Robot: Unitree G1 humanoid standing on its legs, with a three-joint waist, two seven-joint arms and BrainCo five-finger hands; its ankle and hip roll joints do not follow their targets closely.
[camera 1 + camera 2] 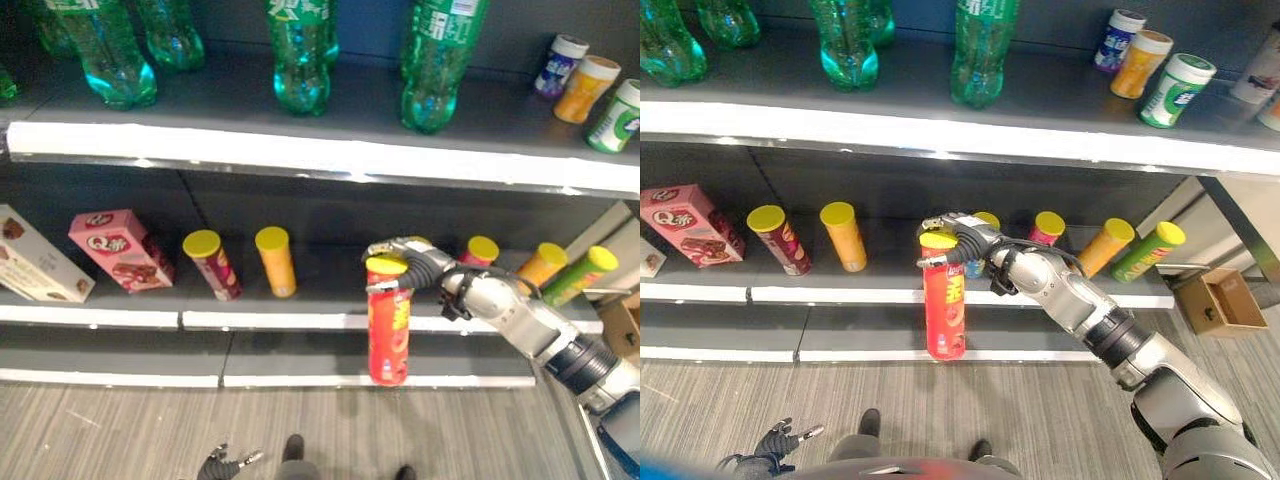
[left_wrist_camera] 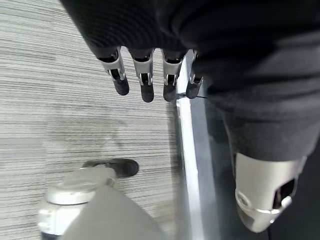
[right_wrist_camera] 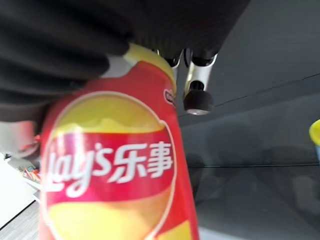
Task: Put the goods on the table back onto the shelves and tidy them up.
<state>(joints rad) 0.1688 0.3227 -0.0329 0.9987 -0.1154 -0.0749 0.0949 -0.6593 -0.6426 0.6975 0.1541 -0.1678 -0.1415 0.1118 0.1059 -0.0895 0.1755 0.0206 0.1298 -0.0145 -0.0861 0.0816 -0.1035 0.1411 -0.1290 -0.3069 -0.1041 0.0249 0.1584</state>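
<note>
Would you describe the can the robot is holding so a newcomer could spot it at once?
Find the middle shelf with its row of yellow-lidded cans. In front of it, the right hand grips a red can by its top. It is the tallest, the only bright red one.

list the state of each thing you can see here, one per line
red chip can: upright, held near its yellow lid by the right hand
right hand: curled round the can's top
left hand: fingers straight, holding nothing, over the floor
green bottles: standing on the top shelf
yellow-lidded cans: standing on the middle shelf
pink box: standing on the middle shelf
</note>
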